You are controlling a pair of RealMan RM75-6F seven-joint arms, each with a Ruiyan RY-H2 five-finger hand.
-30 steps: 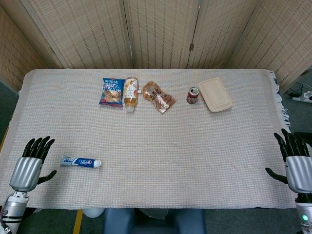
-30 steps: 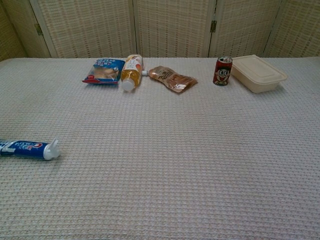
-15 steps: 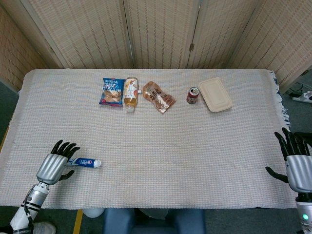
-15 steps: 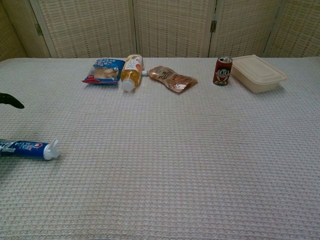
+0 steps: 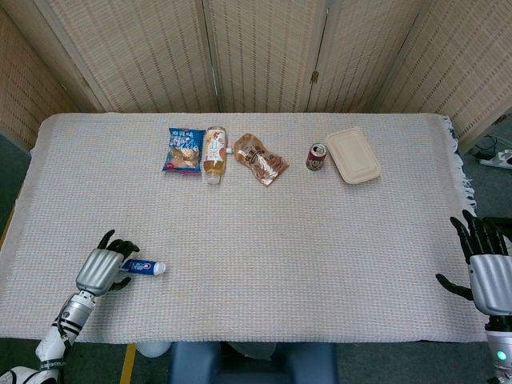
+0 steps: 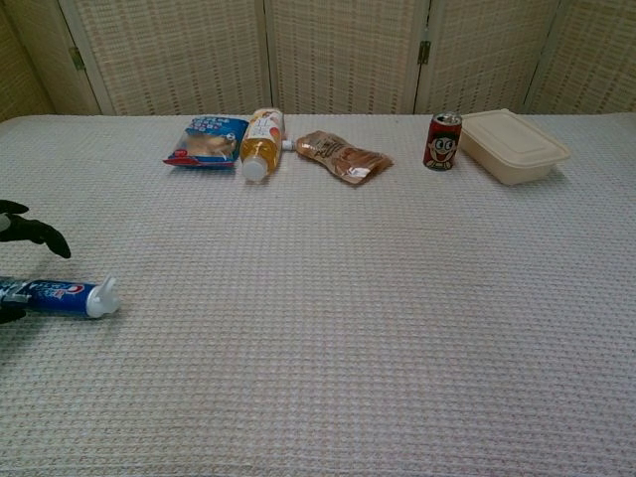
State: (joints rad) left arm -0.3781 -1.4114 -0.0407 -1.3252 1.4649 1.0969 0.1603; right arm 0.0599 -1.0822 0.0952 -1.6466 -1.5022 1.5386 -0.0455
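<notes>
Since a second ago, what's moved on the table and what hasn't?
The left hand moved inward from the table's left edge and now sits over the toothpaste tube, fingers curling around its rear end; a firm grip isn't clear. The tube hasn't shifted. The right hand and the far row of items stayed put.

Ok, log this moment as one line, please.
left hand: over toothpaste tube, grip unclear | right hand: open, off table edge | table: snacks, bottle, can, box at back

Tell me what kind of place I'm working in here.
Probably a staged test setup, not a home: a cloth-covered table backed by woven folding screens, with a toothpaste tube under the left hand and a snack bag.
</notes>
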